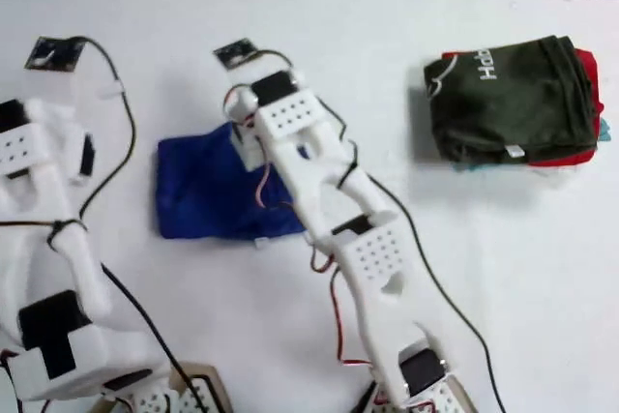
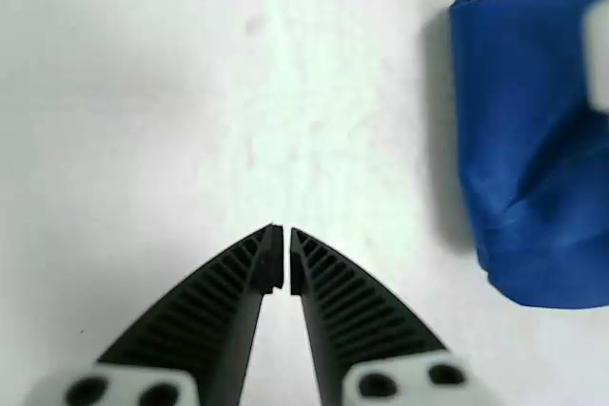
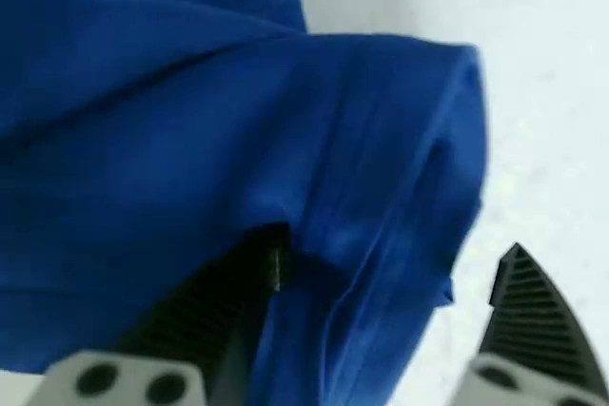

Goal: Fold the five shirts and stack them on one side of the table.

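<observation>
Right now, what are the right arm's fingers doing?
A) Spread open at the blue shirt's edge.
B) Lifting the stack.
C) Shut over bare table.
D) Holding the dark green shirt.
A: the right arm's fingers stand apart, one against the blue shirt, the other past its edge over the table.

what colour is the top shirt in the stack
Top shirt: dark green, high view.
</observation>
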